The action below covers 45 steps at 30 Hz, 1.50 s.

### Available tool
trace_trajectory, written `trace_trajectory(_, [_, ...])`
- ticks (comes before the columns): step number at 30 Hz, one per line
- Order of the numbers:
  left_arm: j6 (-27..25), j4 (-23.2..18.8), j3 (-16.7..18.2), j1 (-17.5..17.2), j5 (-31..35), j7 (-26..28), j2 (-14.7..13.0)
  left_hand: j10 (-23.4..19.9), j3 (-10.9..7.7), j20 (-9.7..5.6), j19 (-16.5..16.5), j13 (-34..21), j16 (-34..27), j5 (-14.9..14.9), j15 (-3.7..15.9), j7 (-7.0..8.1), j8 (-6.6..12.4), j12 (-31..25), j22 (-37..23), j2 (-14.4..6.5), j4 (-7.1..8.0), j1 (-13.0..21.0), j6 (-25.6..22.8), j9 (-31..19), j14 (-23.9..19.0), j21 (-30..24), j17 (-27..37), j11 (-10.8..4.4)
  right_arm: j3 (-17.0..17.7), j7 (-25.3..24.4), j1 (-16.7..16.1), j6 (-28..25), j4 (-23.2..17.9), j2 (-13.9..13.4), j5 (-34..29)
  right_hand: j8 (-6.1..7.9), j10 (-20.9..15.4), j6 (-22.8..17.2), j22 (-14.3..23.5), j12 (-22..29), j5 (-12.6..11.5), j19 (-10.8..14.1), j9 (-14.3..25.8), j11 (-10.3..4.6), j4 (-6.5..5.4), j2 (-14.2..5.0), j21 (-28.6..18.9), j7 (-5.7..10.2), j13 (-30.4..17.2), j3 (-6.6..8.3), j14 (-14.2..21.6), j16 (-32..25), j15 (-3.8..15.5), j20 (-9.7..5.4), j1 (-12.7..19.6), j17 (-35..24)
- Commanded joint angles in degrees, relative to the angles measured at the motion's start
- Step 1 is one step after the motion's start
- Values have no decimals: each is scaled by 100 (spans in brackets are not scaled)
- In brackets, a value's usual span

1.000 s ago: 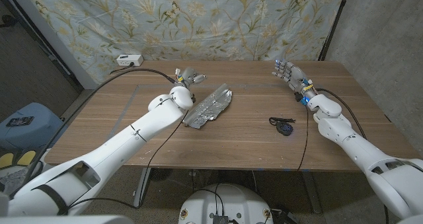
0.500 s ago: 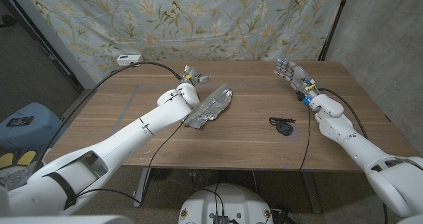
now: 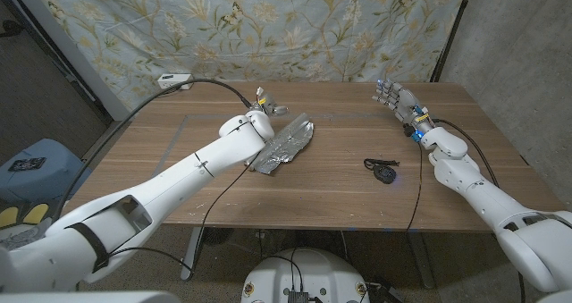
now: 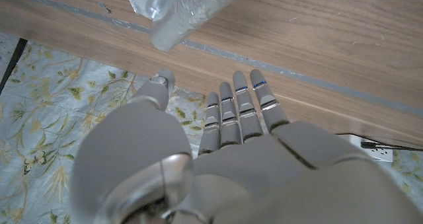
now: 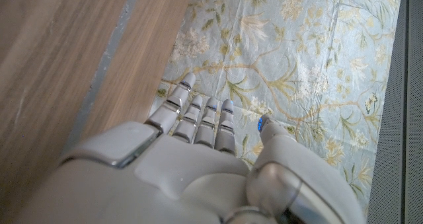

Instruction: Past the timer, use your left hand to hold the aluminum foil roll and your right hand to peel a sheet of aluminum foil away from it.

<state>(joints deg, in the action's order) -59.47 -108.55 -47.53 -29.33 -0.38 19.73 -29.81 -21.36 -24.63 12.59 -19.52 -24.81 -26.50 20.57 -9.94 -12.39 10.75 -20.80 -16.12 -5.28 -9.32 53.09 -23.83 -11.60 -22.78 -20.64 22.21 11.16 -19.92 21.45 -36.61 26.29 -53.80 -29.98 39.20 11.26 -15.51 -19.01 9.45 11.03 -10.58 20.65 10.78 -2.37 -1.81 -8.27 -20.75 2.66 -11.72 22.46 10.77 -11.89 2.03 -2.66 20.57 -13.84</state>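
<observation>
My open left hand [image 3: 268,107] hovers just beside the foil roll [image 3: 284,144], which lies at its five o'clock, long axis running one to seven. My right hand [image 3: 396,100], open and empty, is well apart at the roll's two o'clock.

A crinkled silver aluminum foil roll [image 3: 284,145] with a shiny, mottled grey sheet lies on the brown wood-grain table [image 3: 322,196], which carries faint grey tape lines near its left edge. A small black timer [image 3: 384,172] with a dark cord sits toward the right edge; a blue tint on its face may be there, but it is too small to be sure. The left hand [image 3: 266,107] is pale grey with metallic silver fingers [image 4: 231,112]. The right hand [image 3: 393,96] is the same grey, with a bright blue light at the wrist. A pale blue cloth backdrop [image 3: 268,26] shows cream and tan leaf and flower prints.
</observation>
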Motion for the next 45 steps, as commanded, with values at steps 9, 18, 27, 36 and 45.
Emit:
trace_trajectory(9, [-809,-382,-133,126,-398,-149,-85,88,40,-20,95,-97,-36,81,-61,-12,-4,-18,-59,-20,36,39,84,-20,69,-43,29,37,92,-86,82,91,166,-30,-1,0,10,9,24,26,5,64,28,11,24,-44,32,-9,2,9,-9,-33,14,-21,7,-6])
trace_trajectory(18, [-1052,-444,-157,214,-609,-158,-135,106,60,-20,148,-186,-61,128,-72,-15,15,-37,-113,-37,43,24,103,-25,104,-84,44,89,90,-138,105,89,204,-22,-23,-1,6,13,25,29,5,73,27,21,37,-47,49,-10,3,9,-5,-40,16,-11,8,-3])
trace_trajectory(27, [-1238,-458,-242,358,-833,-221,-183,128,149,-21,285,-420,-114,225,-95,-11,21,-77,-254,-68,74,-111,160,-9,204,-206,75,120,97,-180,140,93,271,-17,-38,-1,8,17,26,29,6,89,27,24,48,-49,64,-12,4,7,-3,-47,6,-1,4,-1])
trace_trajectory(36, [-1452,-402,-364,593,-1075,-362,-212,182,182,-23,410,-575,-138,292,-109,-8,17,-56,-353,-96,73,-189,198,2,284,-302,80,123,122,-122,224,164,461,-12,-31,-2,9,21,27,29,7,100,27,30,62,-49,81,-22,4,4,0,-54,1,6,4,1])
trace_trajectory(45, [-1591,-255,-481,831,-1301,-485,-185,187,205,-23,487,-659,-190,311,-108,-7,19,-40,-414,-129,52,-191,228,6,335,-366,111,126,126,-15,360,264,719,32,-32,-2,10,25,28,30,9,114,27,35,68,-51,94,-18,5,0,-2,-60,-7,17,-4,0])
